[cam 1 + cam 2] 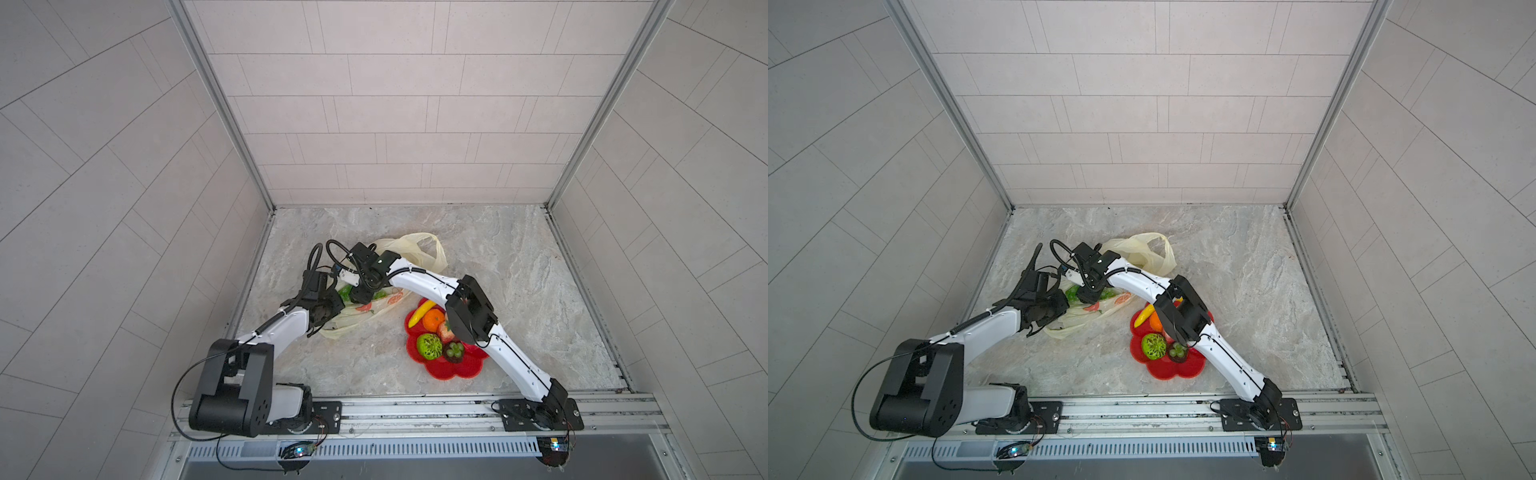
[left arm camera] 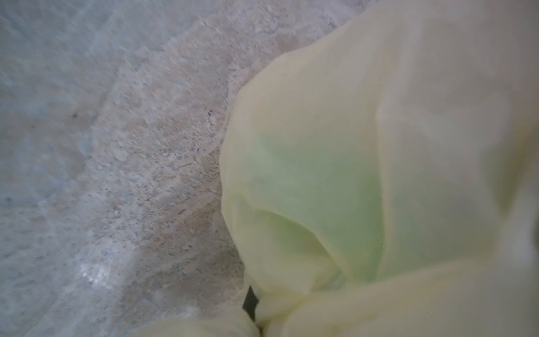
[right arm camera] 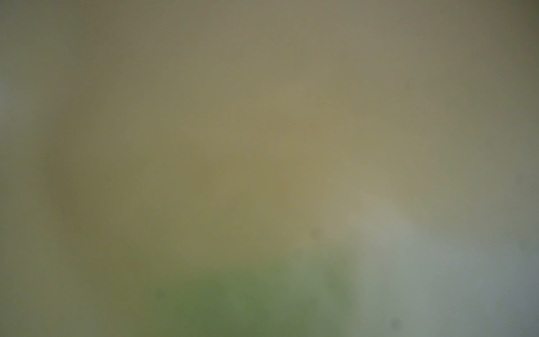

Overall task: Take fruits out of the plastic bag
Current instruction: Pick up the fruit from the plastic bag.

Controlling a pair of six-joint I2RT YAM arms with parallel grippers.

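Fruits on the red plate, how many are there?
5. Banana and orange at the plate's far edge, a red one half under the right arm, a green ball on the near side, a dark green-topped one beside it. The arm may hide more.

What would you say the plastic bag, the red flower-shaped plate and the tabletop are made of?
The plastic bag: thin translucent pale-yellow film, creased; green shows through. The flower-shaped plate: probably moulded plastic, uniform red, lobed rim. The tabletop: mottled grey-beige marble look; real stone or print, I cannot tell.

Left arm (image 1: 282, 328) and right arm (image 1: 419, 282) bend inward, wrists close; left fingers (image 2: 250, 302) closed, right's hidden
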